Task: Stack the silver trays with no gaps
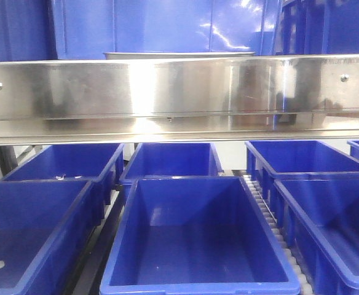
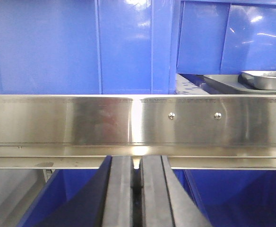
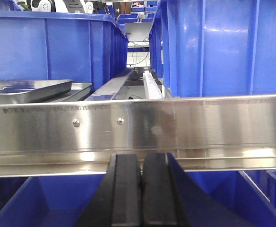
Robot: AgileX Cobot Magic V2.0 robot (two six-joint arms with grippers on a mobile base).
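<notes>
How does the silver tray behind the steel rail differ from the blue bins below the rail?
The silver tray is shiny bare metal; the blue bins are matte blue plastic. The tray is shallow with a flat rim; the bins are deep with tall sloped walls. The tray sits on the level above the steel rail, the bins on the lower level. Both are open-topped, rectangular containers.
</notes>
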